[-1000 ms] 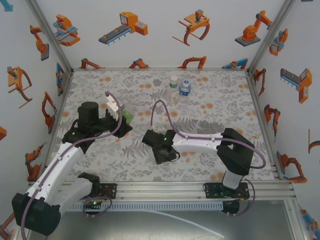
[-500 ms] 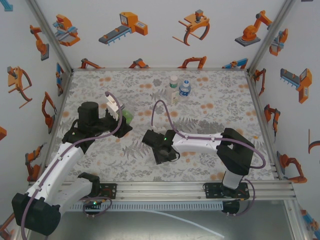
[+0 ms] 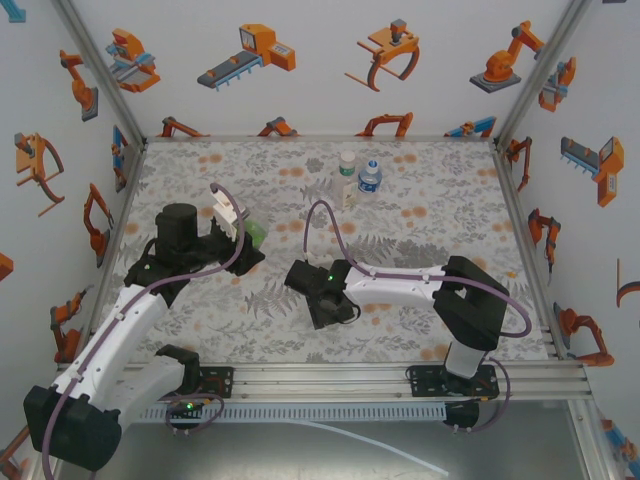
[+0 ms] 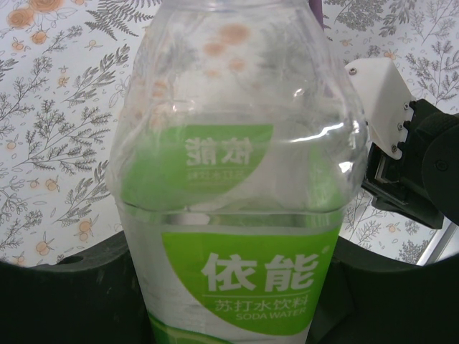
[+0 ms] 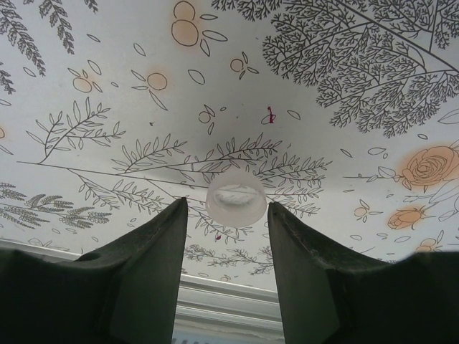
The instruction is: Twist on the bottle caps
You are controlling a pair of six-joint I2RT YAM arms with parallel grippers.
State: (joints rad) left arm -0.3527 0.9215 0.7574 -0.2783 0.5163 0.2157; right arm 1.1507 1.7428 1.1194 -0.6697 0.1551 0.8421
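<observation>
Right gripper (image 5: pixel 226 208) is down low over the floral table (image 5: pixel 344 86), fingers spread, and a whitish cap (image 5: pixel 236 195) sits on the table between them, nearer the right finger. Over to the left gripper (image 3: pixel 238 232): it's clamped around the soda water bottle (image 4: pixel 229 215), green-and-white label facing its wrist camera. That cap lies to the right of the soda water bottle and closer to the arm bases. Beyond the soda water bottle and off to its right stand a white-capped bottle (image 3: pixel 346 170) and a blue-label bottle (image 3: pixel 370 178), side by side, upright.
</observation>
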